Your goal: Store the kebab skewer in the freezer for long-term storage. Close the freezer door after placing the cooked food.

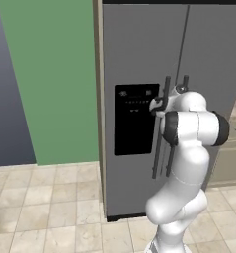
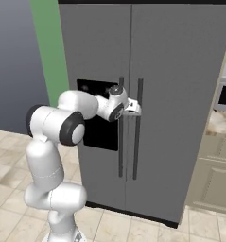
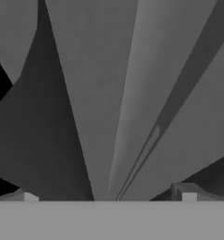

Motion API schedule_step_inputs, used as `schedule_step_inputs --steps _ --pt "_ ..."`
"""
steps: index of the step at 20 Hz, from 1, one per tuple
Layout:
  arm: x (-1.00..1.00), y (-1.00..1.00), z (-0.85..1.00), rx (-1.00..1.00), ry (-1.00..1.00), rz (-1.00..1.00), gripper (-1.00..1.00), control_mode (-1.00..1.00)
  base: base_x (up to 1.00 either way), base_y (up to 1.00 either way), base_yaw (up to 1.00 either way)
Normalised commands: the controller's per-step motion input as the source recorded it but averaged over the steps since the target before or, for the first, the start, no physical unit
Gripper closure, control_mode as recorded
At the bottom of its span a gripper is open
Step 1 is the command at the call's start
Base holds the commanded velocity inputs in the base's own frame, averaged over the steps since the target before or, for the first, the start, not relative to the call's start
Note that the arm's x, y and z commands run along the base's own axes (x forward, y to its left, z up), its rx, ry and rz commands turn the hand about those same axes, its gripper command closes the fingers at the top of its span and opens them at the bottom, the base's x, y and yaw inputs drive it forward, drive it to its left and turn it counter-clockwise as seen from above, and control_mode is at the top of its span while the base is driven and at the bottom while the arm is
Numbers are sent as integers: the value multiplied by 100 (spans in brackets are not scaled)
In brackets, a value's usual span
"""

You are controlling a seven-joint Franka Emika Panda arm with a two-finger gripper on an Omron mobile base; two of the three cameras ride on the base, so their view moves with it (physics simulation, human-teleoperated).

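Beige floor tiles (image 1: 50, 207) and a green wall (image 1: 50, 74) frame the grey fridge, both doors shut. The freezer door (image 1: 134, 49) carries a black dispenser panel (image 1: 133, 118) whose small white markings are too blurred to read. The end effector (image 2: 133, 108) sits at the freezer door's dark bar handle (image 2: 120, 142), its fingertips (image 3: 188, 193) spread apart, gripping nothing.

One fridge (image 2: 180, 94), with two doors: one freezer door (image 1: 134, 59) and one plain door (image 2: 190, 118). Two bar handles, one (image 2: 121, 142) just left of the jaws, one (image 2: 137, 132) just right. One dispenser panel (image 1: 133, 118). One gripper (image 2: 133, 108), two fingertips (image 3: 188, 193).
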Motion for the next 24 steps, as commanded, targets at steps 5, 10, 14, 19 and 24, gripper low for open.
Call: schedule_step_inputs --steps 5,10,14,19,24 --pt "15 -37 77 9 18 17 -100 -100 0 0 0" --pt "27 -5 30 8 -1 17 -100 -100 0 0 0" --pt "5 0 7 0 -25 10 -100 -100 0 0 0" --pt "0 9 0 -1 -34 1 -100 -100 0 0 0" --pt "5 25 8 -13 -9 0 -100 -100 0 0 0"
